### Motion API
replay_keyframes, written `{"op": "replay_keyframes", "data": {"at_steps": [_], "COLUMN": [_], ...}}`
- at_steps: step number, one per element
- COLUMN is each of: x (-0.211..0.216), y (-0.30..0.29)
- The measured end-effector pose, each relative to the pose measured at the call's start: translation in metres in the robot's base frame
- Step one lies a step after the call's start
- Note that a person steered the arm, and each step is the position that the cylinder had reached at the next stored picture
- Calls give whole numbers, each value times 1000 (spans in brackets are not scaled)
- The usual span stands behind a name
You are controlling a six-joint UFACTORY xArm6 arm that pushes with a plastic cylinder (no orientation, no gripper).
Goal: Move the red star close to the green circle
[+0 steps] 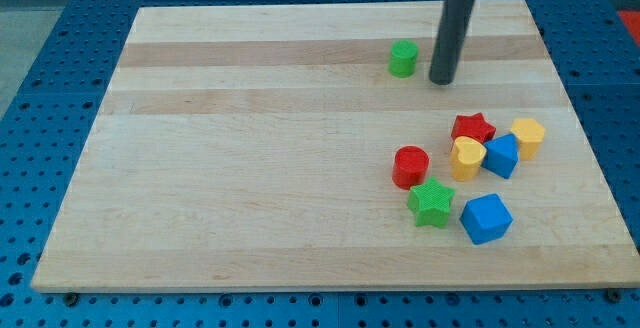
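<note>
Dark rod, pincerless, my tip (441,81) just right of green circle (403,59), red star (473,128) well below.

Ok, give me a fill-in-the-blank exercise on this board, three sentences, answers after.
1. My tip rests just to the view's ____ of the green circle.
2. The red star touches the ____ heart below it.
3. The block nearest the view's bottom is a blue ____, beside the green star.

Missing words: right; yellow; cube
</note>
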State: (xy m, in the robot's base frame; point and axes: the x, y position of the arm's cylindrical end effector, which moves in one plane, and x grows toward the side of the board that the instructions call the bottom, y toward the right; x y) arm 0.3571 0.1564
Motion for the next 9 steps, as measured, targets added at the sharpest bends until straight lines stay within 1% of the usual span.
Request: {"op": "replay_keyframes", "data": {"at_steps": [3,4,5,6,9], "x": [59,63,87,104,105], "y": [85,118,115,97,25]}}
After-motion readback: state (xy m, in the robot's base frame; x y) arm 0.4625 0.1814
